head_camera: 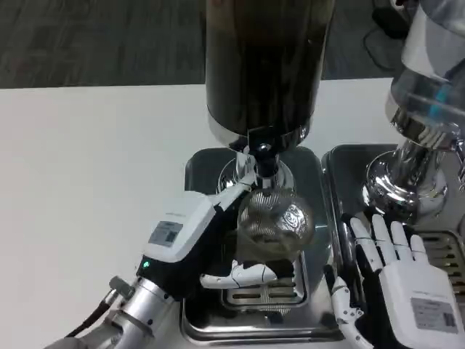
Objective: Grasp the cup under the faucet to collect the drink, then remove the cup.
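Under the faucet, head view: cup stands on the drip tray, directly below the faucet of the dark dispenser.
Cup: clear, seen from above, so its long axis runs upright toward the camera; whether any drink is in it cannot be told.
Left hand: wraps the cup from the robot's left, one finger along the far side, another curled round the near side; both touch the glass, so the cup is held.
Right hand: rests palm down just right of the tray, fingers spread and holding nothing, near the cup but apart from it.
Key relation: cup mouth lies straight beneath the spout, the two close together; judged from this, removal calls for a pull toward the robot, or to its left, before any lift.
Nearer hand: the left, already on the cup.
Surroundings: a second tray with a chrome base and a clear vessel stands to the right.
Obstacles: faucet overhead, tray rim in front, and the right hand beside the tray, which narrows any exit to the right.
Table: white, wide space to the left of the tray.
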You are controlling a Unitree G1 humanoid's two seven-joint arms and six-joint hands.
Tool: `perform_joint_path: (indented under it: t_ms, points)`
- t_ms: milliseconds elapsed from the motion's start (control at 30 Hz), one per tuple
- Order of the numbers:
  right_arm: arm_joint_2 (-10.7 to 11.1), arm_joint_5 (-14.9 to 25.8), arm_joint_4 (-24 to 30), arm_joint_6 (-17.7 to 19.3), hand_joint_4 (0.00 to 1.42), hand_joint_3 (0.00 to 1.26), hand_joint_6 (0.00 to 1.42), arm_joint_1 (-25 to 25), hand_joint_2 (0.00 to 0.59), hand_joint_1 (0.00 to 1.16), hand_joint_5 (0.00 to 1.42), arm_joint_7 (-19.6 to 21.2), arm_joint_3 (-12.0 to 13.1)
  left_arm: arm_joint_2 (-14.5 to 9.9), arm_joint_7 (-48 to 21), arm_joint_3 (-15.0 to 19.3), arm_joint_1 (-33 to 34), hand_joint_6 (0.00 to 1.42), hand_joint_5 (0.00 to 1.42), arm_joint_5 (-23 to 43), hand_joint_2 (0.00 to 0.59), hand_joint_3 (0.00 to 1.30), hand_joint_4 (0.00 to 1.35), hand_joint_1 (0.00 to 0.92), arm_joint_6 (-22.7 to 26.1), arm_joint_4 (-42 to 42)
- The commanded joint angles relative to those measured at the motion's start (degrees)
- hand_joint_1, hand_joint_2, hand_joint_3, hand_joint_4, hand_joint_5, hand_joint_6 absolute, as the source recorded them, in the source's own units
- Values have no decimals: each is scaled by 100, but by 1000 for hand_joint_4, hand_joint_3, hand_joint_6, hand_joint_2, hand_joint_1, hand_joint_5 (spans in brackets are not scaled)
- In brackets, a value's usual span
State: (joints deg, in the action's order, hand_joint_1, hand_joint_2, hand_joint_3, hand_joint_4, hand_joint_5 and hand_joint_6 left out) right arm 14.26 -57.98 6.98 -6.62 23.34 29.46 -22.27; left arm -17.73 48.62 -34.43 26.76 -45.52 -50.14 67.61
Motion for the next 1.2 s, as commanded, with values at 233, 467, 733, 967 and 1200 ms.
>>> perform_joint_path:
  t_ms: [233,467,733,967,1200]
  points:
    - [139,121,-25,94,0,104,0,-26,566,0,0,-103,63,-379,-136,148,-340,209,360,102,53,58,41,156,192,-140]
    - [204,224,-68,147,0,104,0,-58,566,0,0,-131,106,-717,-128,585,-672,208,360,302,46,61,50,121,18,-418]
    - [254,231,-41,168,0,104,0,-51,566,0,0,-155,130,-873,-82,962,-1009,214,374,520,33,84,88,85,-153,-730]
    - [300,222,165,167,0,104,0,77,566,0,0,-156,252,-1078,1,1486,-1349,240,410,759,26,124,126,35,-457,-1219]
    - [426,41,295,157,0,104,0,88,566,0,0,-196,234,-1347,-377,2049,-1477,133,332,1123,29,112,73,0,-734,-1810]
